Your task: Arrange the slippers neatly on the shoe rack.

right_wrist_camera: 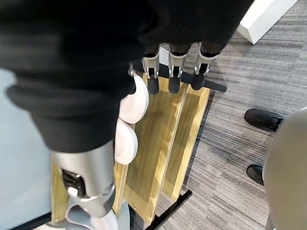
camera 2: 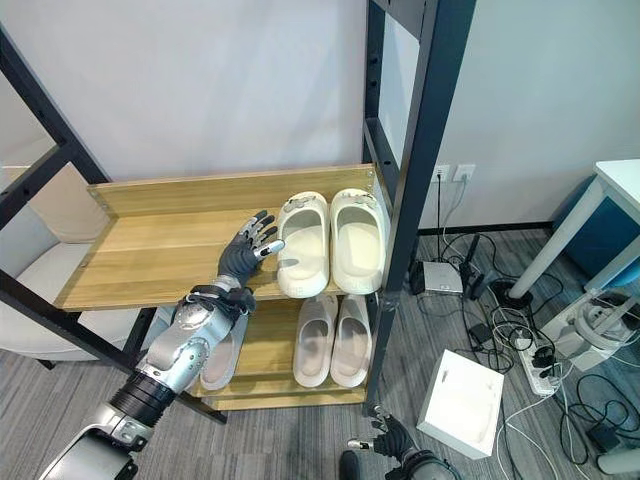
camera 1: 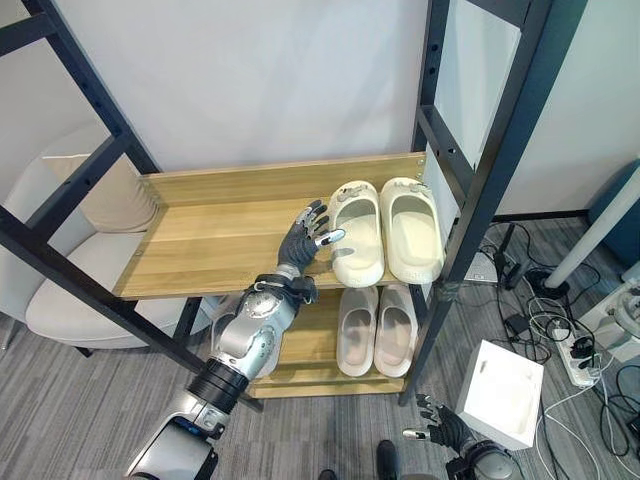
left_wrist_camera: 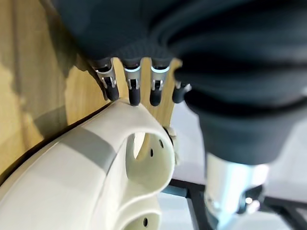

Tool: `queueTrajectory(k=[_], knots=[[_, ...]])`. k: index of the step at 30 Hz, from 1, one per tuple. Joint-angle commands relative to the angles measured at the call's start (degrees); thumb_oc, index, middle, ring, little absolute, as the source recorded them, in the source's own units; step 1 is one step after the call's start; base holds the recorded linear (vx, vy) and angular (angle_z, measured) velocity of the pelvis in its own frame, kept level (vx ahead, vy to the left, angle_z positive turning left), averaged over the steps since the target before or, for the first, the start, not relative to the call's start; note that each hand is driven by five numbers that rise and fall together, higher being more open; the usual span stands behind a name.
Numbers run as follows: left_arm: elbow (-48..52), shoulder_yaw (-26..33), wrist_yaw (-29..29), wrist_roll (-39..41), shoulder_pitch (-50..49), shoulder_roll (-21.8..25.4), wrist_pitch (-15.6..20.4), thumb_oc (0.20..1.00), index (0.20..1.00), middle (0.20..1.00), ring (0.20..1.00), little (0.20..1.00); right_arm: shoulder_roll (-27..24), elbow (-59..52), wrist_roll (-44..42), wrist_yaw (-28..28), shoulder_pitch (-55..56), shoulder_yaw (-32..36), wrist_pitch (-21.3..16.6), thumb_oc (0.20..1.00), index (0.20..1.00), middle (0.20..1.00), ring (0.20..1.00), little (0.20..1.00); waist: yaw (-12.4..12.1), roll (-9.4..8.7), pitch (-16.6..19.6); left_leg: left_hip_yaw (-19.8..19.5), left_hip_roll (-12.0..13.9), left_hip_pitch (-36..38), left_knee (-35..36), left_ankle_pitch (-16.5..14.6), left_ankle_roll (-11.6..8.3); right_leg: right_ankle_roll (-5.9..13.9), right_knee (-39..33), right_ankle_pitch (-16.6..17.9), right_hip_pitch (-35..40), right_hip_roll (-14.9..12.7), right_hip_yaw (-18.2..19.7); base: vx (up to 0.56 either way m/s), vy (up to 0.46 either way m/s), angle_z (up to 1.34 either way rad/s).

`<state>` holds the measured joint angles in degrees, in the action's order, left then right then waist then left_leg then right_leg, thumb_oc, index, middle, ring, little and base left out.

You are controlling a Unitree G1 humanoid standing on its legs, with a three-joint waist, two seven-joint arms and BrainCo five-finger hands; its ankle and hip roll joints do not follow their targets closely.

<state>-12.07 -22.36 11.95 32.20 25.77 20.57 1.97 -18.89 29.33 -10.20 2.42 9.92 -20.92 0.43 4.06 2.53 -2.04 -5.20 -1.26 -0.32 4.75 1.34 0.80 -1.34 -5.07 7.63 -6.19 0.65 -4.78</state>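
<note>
Cream slippers (camera 1: 385, 232) sat paired on the shoe rack's upper shelf (camera 1: 215, 240); the left hand (camera 1: 305, 238), fingers spread, touched the near one. A harder nudge could skew the pair.

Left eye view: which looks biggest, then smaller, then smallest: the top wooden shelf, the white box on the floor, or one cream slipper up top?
1. Top wooden shelf, clearly largest.
2. White box.
3. Cream slipper.
Box and slipper look close, so that order is unsure.
</note>
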Motion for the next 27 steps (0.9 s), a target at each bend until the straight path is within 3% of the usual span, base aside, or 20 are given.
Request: queueTrajectory(k=[1,2,5,9,10,16,17,21,23,27], knots=[[-5.5,1.1,4.8,-9.4,7.7,-1.4,3.5,1.000,1.000,1.000,1.000,1.000,0.9,-2.4,-1.2,-1.5,-0.9,-0.4,-3.1,1.000,1.000,1.000,1.000,1.000,0.6,-1.23,-0.4,0.9,-1.1,1.0,0.2,-4.5,0.74,3.96,0.1,-9.1,6.4,-0.6,-1.8,0.00,0.000,0.00],[-5.3,2.4,7.5,-12.5,7.4,-0.6,4.4,1.000,1.000,1.000,1.000,1.000,1.0,-2.5,-1.3,-2.1,-1.1,-0.3,-3.8,1.000,1.000,1.000,1.000,1.000,0.4,-1.39,-0.4,0.7,-1.1,1.1,0.2,-4.4,0.67,3.92,0.1,-9.1,6.6,-0.6,-2.1,-0.03,0.007,0.03],[2.1,4.6,6.9,-8.9,4.7,1.3,6.9,1.000,1.000,1.000,1.000,1.000,0.9,-2.5,-1.8,-2.6,-1.9,0.1,-4.2,1.000,1.000,1.000,1.000,1.000,-0.1,-1.69,-0.6,0.3,-1.2,1.0,0.2,-4.3,0.58,4.00,0.1,-9.1,6.8,-0.7,-2.6,-0.01,0.004,0.01],[11.6,5.3,0.0,-2.9,1.2,4.7,8.6,1.000,1.000,1.000,1.000,1.000,0.4,-2.2,-2.3,-1.2,-2.2,0.4,-4.0,1.000,1.000,1.000,1.000,1.000,-1.0,-1.92,-0.4,0.1,-1.2,1.0,0.2,-4.4,0.61,4.14,0.1,-8.9,6.9,-0.8,-3.0,0.00,0.034,0.10],[18.0,4.8,-5.0,-0.1,-0.4,6.7,9.2,1.000,1.000,1.000,1.000,1.000,0.4,-2.1,-2.2,0.0,-2.1,0.3,-3.7,1.000,1.000,1.000,1.000,1.000,-1.5,-2.13,-0.2,0.0,-1.2,1.1,0.2,-4.5,0.67,4.20,0.1,-8.8,7.0,-0.9,-3.1,0.01,0.042,0.09],[31.9,0.0,-17.4,4.9,-4.4,13.9,7.5,1.000,1.000,1.000,1.000,1.000,1.3,-0.9,-1.0,2.5,-2.9,-0.8,-3.4,1.000,1.000,1.000,1.000,1.000,-3.0,-2.93,0.3,-0.6,-1.2,1.3,0.2,-4.8,0.87,4.38,0.1,-8.8,7.4,-1.0,-3.6,0.00,0.032,0.08],[35.5,-2.5,-21.6,7.6,-6.4,15.9,6.2,1.000,1.000,1.000,1.000,1.000,1.4,-0.8,-0.5,3.0,-3.3,-1.3,-3.6,1.000,1.000,1.000,1.000,1.000,-3.5,-3.32,0.3,-0.8,-1.3,1.4,0.2,-4.9,0.99,4.44,0.1,-8.8,7.5,-1.1,-3.8,-0.01,0.060,0.12],[35.2,-8.6,-29.7,8.7,-12.5,19.8,2.1,1.000,1.000,1.000,1.000,1.000,1.4,0.5,0.5,3.9,-4.5,-2.3,-4.2,1.000,1.000,1.000,1.000,1.000,-4.3,-3.86,0.3,-0.8,-1.3,1.6,0.2,-5.1,1.41,4.59,0.1,-8.8,7.7,-1.0,-4.0,-0.01,0.050,0.01],[30.8,-10.0,-32.3,2.4,-17.1,22.9,1.4,1.000,1.000,1.000,1.000,1.000,1.3,1.6,0.3,4.1,-5.4,-2.1,-4.5,1.000,1.000,1.000,1.000,1.000,-4.6,-4.00,0.1,-0.8,-1.3,1.7,0.2,-5.2,1.62,4.67,0.1,-8.7,7.7,-1.0,-3.8,-0.01,0.069,-0.02],[19.2,-8.9,-33.5,-3.8,-27.4,20.2,0.7,1.000,1.000,1.000,1.000,1.000,1.4,2.7,0.0,4.3,-7.1,-1.9,-4.4,1.000,1.000,1.000,1.000,1.000,-5.0,-4.09,-0.1,-0.7,-1.3,1.9,0.2,-5.3,1.95,4.66,0.1,-8.6,7.7,-1.0,-3.5,-0.01,0.051,-0.07]])
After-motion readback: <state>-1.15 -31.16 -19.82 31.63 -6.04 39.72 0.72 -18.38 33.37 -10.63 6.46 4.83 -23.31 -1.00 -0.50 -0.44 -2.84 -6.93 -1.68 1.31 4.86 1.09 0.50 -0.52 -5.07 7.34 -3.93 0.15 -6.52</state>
